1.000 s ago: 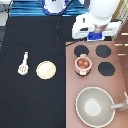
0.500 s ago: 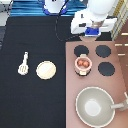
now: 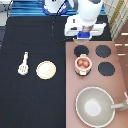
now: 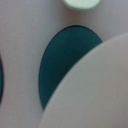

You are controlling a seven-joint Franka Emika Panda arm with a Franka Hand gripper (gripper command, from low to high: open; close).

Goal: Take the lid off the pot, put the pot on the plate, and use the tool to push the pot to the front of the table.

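Here the gripper (image 3: pixel 85 34) hangs over the top edge of the stove (image 3: pixel 120 75), just above the top-left burner (image 3: pixel 80 50). It is closed, and the pale round lid is in its hold.

The pot (image 3: pixel 83 64) sits on the stove near its left edge, over the lower-left burner spot. It has no lid on, and you can see red-brown stuff inside it. The lid is in the gripper.

The plate (image 3: pixel 46 70) lies on the black table (image 3: pixel 30 105), between the pot and the tool (image 3: pixel 23 64). It has nothing on it. The tool lies just beside the plate, toward the table's left edge, with its square head toward the bottom edge.

A big grey pan (image 3: pixel 95 106) sits at the stove's bottom edge, its handle pointing to the right.

The wrist view shows a dark burner (image 4: pixel 65 60) up close, partly hidden by a big pale round shape.
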